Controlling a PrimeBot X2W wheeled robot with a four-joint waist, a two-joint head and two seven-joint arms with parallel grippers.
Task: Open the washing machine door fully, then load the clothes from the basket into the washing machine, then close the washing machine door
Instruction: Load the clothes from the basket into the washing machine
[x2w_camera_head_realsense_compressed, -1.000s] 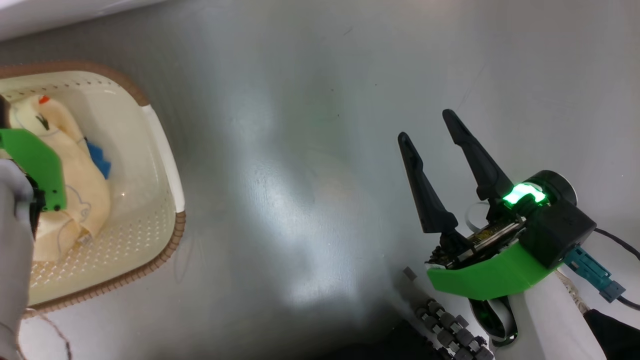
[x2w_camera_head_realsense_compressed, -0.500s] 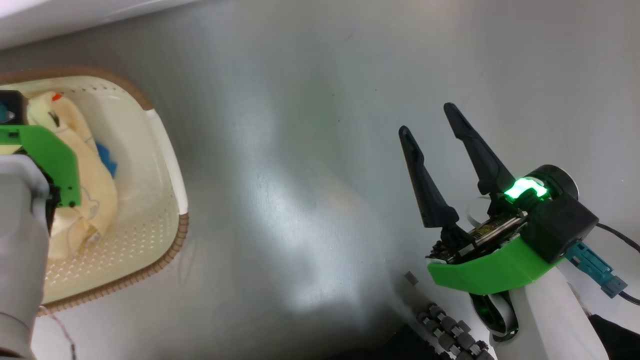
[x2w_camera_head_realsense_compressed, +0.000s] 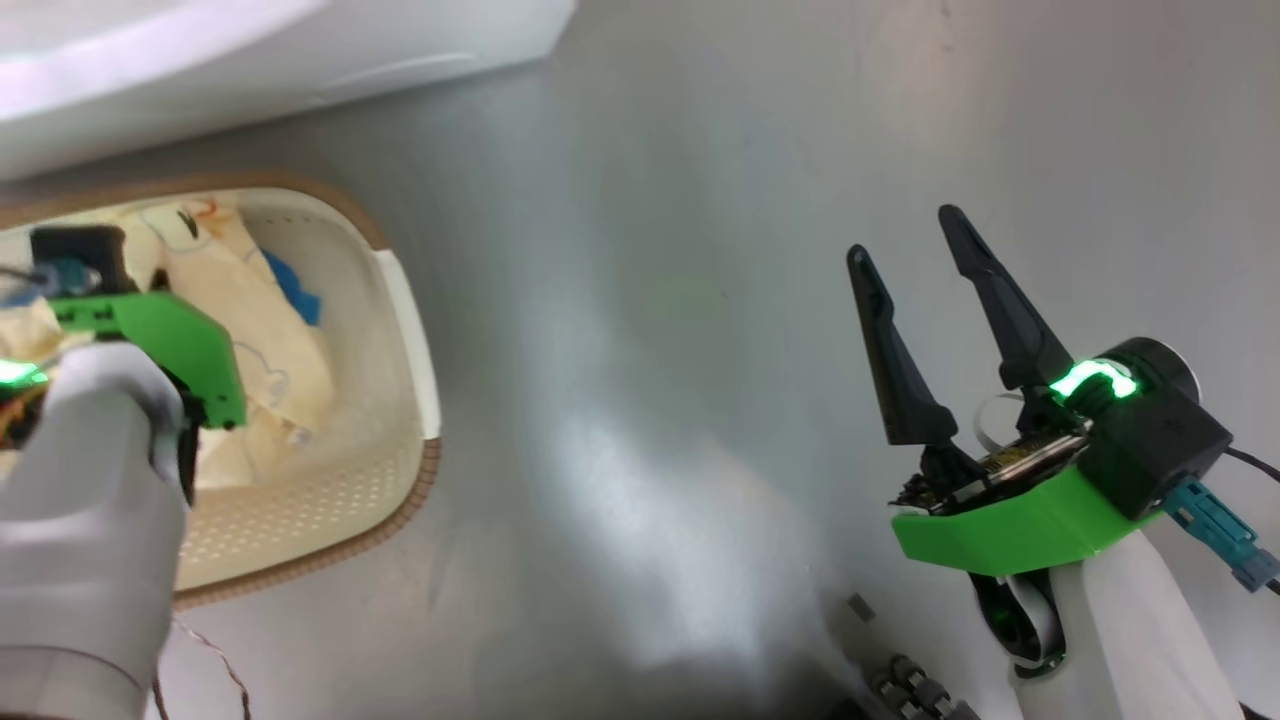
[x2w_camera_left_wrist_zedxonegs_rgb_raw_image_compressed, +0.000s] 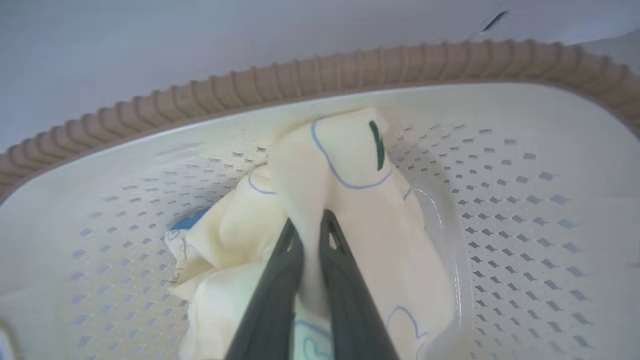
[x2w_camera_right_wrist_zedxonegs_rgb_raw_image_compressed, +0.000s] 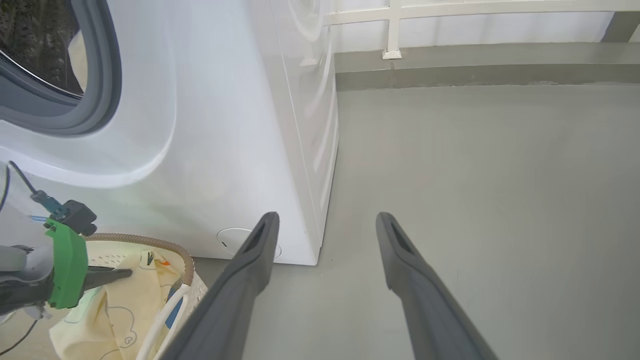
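The cream basket (x2w_camera_head_realsense_compressed: 430, 470) with its brown rim (x2w_camera_left_wrist_zedxonegs_rgb_raw_image_compressed: 350, 70) sits on the floor at the foot of the white washing machine (x2w_camera_right_wrist_zedxonegs_rgb_raw_image_compressed: 225, 125). In it lie the cream clothes (x2w_camera_left_wrist_zedxonegs_rgb_raw_image_compressed: 350, 165) with blue line drawings, and a blue cloth piece (x2w_camera_head_realsense_compressed: 295, 290) beside them. My left gripper (x2w_camera_left_wrist_zedxonegs_rgb_raw_image_compressed: 307, 222) is shut on a raised fold of a cream garment inside the basket. It also appears in the right wrist view, left gripper (x2w_camera_right_wrist_zedxonegs_rgb_raw_image_compressed: 125, 272), pinching that garment (x2w_camera_right_wrist_zedxonegs_rgb_raw_image_compressed: 115, 310). My right gripper (x2w_camera_head_realsense_compressed: 905, 235) hangs open over bare floor, holding nothing. The washing machine door is out of view.
The machine's grey gasket ring (x2w_camera_right_wrist_zedxonegs_rgb_raw_image_compressed: 107, 75) frames the open drum mouth (x2w_camera_right_wrist_zedxonegs_rgb_raw_image_compressed: 40, 40), where something pale shows. Grey floor (x2w_camera_right_wrist_zedxonegs_rgb_raw_image_compressed: 475, 175) stretches to the right of the machine up to a low kerb and white railing (x2w_camera_right_wrist_zedxonegs_rgb_raw_image_compressed: 395, 30). A thin cable trails by the left arm (x2w_camera_head_realsense_compressed: 90, 560).
The head camera has shifted, bringing more of the washing machine's white front into view. My left gripper has closed on the cream garment, which now stands drawn up. The right gripper stays open.
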